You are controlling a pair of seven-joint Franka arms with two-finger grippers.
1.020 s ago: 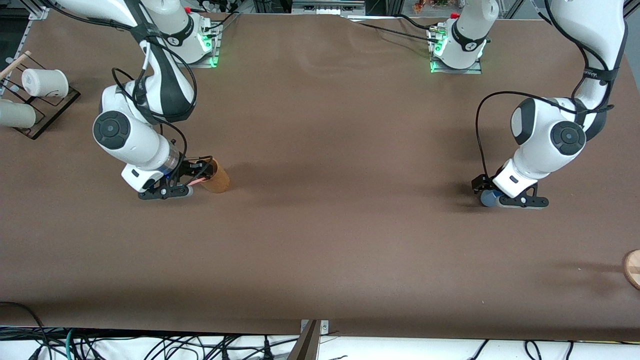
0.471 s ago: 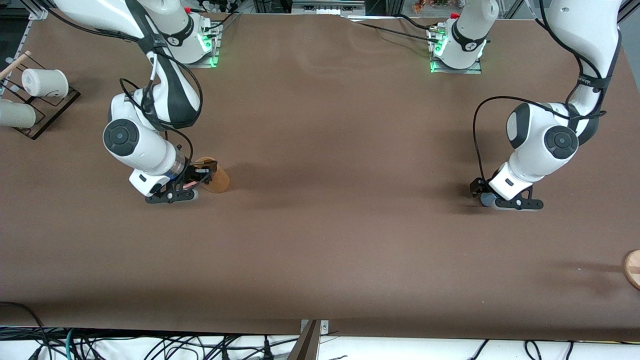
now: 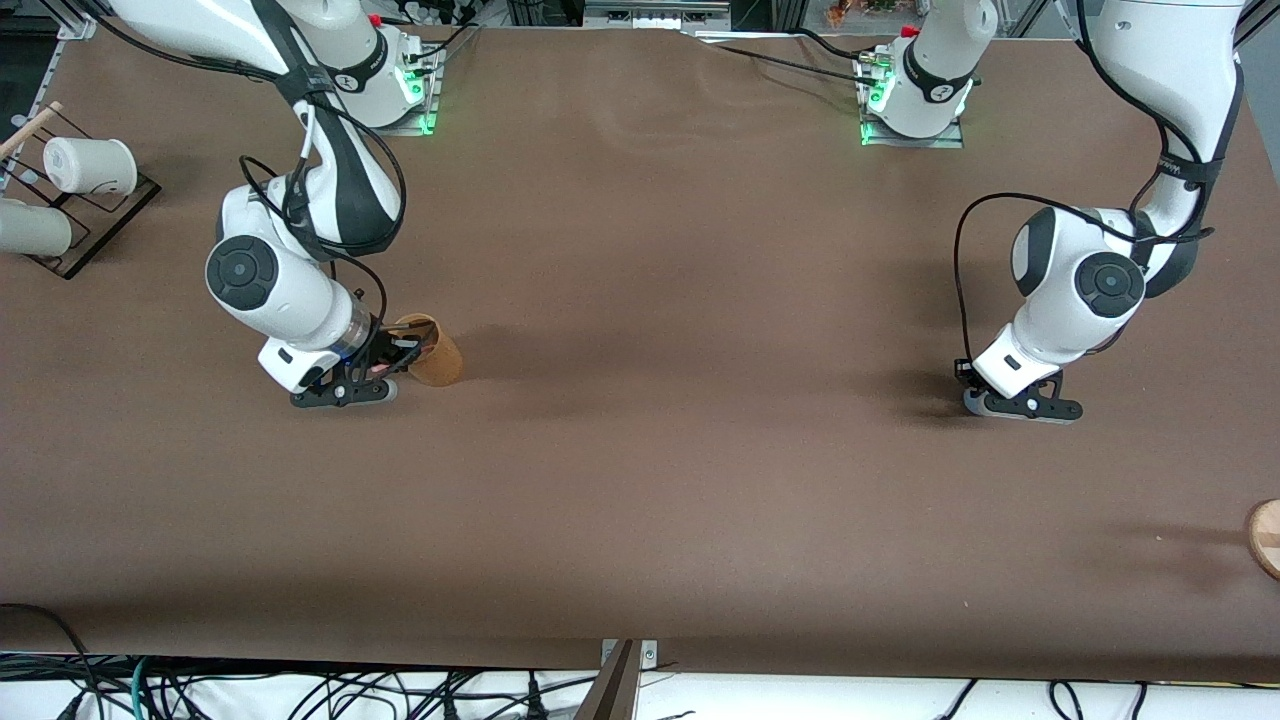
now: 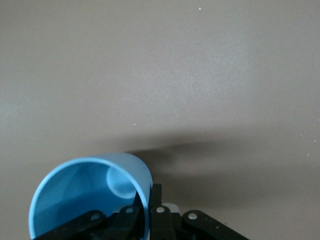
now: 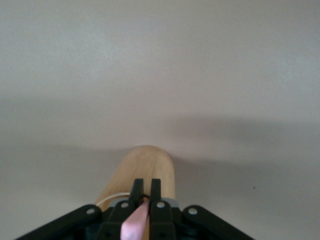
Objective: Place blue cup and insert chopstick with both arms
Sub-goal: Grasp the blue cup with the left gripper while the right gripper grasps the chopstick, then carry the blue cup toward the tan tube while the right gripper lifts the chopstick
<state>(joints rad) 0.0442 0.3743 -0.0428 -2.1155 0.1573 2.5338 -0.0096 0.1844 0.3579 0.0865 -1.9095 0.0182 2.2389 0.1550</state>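
The blue cup [image 4: 90,195] sits low at the table's left-arm end, its wall pinched by the closed left end effector [image 3: 1020,405] for carrying. The right end effector [image 3: 375,368] clamps the chopstick [image 5: 135,225] over the brown cup [image 3: 432,352], ready to draw it out.

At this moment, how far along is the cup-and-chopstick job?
Done: both grasps. The left gripper is shut on the rim of the small light-blue tapered plastic cup at the left arm's end of the brown table. The right gripper is shut on the thin pink chopstick, at the orange-brown cylindrical cup. Left: placing the blue cup and inserting the chopstick.
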